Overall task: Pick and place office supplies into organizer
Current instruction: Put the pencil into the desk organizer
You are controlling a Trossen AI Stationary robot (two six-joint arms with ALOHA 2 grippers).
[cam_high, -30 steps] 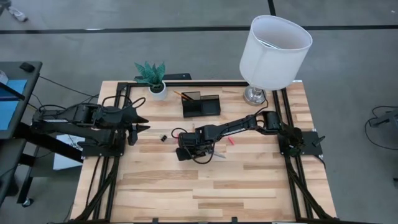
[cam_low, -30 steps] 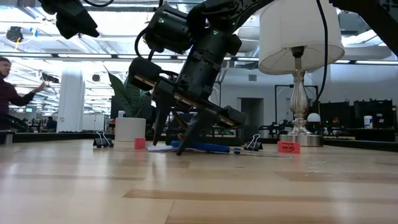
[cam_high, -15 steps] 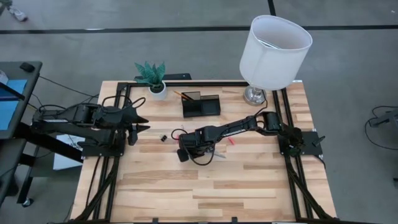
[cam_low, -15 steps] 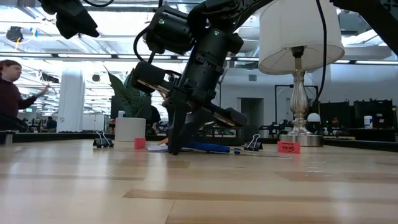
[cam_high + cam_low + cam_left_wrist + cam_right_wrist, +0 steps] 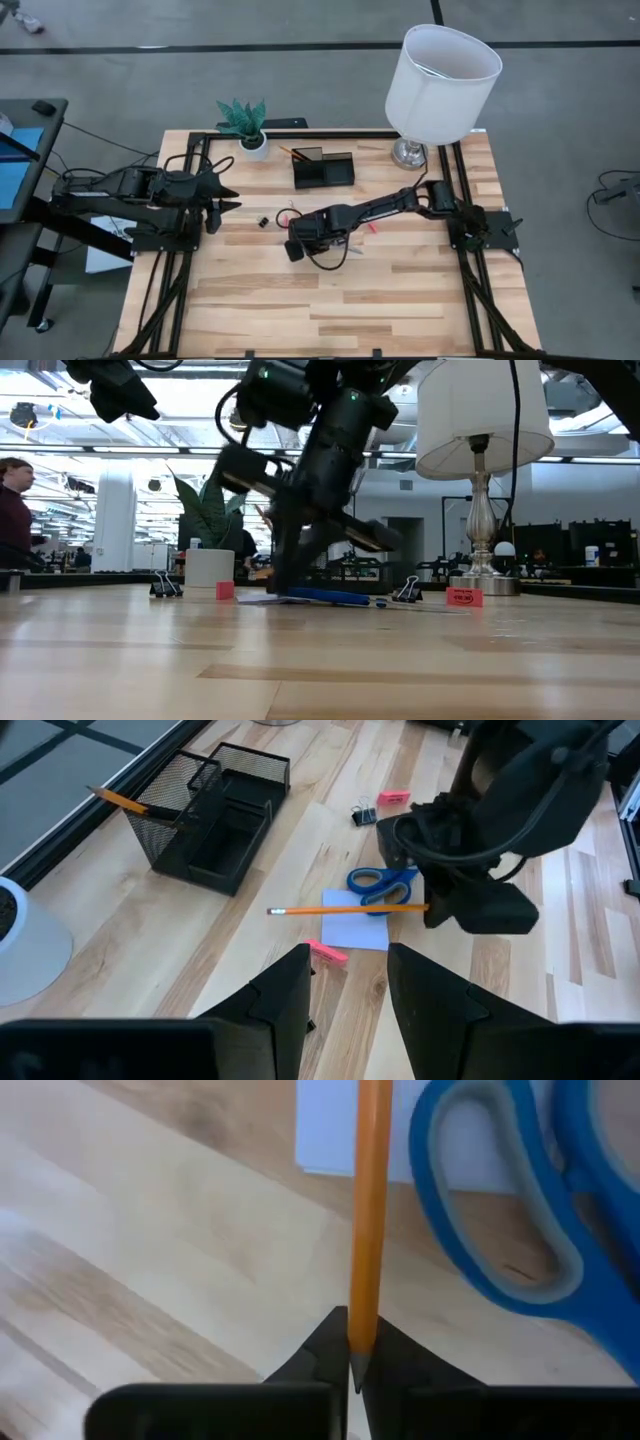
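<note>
Right gripper (image 5: 352, 1365) is down at mid-tabletop with its jaws pinched tight on the wooden pencil (image 5: 345, 908), gripping it near the sharpened tip! From the left wrist view the pencil's long axis lies level, running crosswise over the pale note pad (image 5: 356, 927) and the blue-handled scissors (image 5: 383, 886), one end poking out past the pad's edge, the other hidden at the jaws. The black organizer (image 5: 323, 168) sits toward the table's far edge with a second pencil (image 5: 125, 800) leaning in its tall compartment. Bare wood between the two. Left gripper (image 5: 227, 197) hovers off near the tabletop's left edge (image 5: 170, 245), jaws partly apart, holding nothing. A binder clip (image 5: 259, 221) lies between the arms.
</note>
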